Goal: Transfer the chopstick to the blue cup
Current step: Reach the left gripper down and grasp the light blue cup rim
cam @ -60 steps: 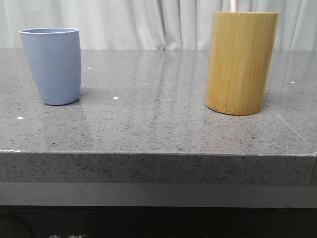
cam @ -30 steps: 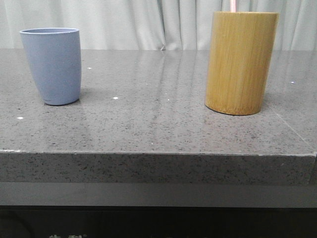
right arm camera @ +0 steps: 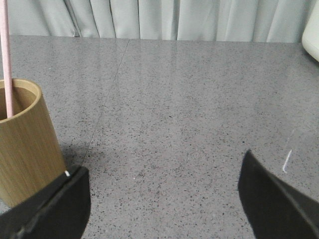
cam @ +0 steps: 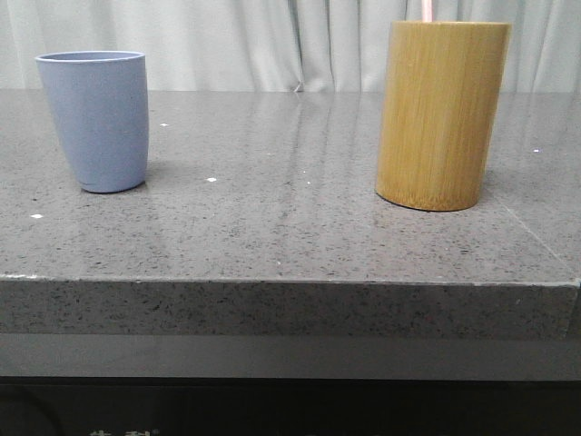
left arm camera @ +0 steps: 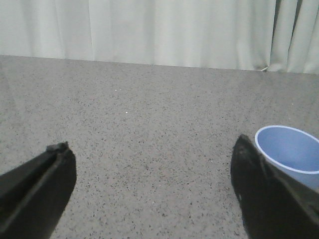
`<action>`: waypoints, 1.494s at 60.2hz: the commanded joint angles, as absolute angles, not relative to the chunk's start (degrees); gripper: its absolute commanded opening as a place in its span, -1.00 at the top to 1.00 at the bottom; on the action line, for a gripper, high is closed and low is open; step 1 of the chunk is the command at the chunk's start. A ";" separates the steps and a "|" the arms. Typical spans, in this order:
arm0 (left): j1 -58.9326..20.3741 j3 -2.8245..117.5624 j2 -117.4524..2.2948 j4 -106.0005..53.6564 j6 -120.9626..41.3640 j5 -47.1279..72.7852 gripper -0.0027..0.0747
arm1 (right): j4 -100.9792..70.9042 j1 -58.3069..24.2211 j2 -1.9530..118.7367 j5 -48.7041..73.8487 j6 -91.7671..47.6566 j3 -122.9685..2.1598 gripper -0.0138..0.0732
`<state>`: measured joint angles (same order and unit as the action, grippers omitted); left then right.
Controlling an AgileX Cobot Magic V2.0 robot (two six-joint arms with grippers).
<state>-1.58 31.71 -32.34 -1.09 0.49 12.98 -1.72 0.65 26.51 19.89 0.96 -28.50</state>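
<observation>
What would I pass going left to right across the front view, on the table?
Blue cup → bare stretch of table → bamboo cylinder, with the chopstick standing in it and poking out above its rim.

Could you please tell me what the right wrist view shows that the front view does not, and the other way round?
The right wrist view alone looks into the bamboo cylinder from above, where the chopstick leans on the inner wall, and it shows the open right end effector. The front view alone shows the blue cup and the table's front edge. Both share the cylinder, the chopstick, the grey table and the curtain.
</observation>
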 commanded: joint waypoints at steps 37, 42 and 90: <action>-24.21 79.01 -73.04 1.00 -2.50 47.44 -0.62 | -1.68 0.94 27.07 15.78 0.57 -30.55 -0.73; -26.42 83.73 -77.60 1.00 -2.50 52.25 -0.62 | -1.68 0.94 27.07 15.78 0.57 -30.55 -0.73; -28.50 92.64 -96.12 0.00 -2.50 61.78 0.51 | -1.68 0.94 27.07 16.02 0.57 -30.55 -0.73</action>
<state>-28.18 90.52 -98.54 0.00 -2.35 63.60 -1.72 0.65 26.51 20.02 0.96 -28.50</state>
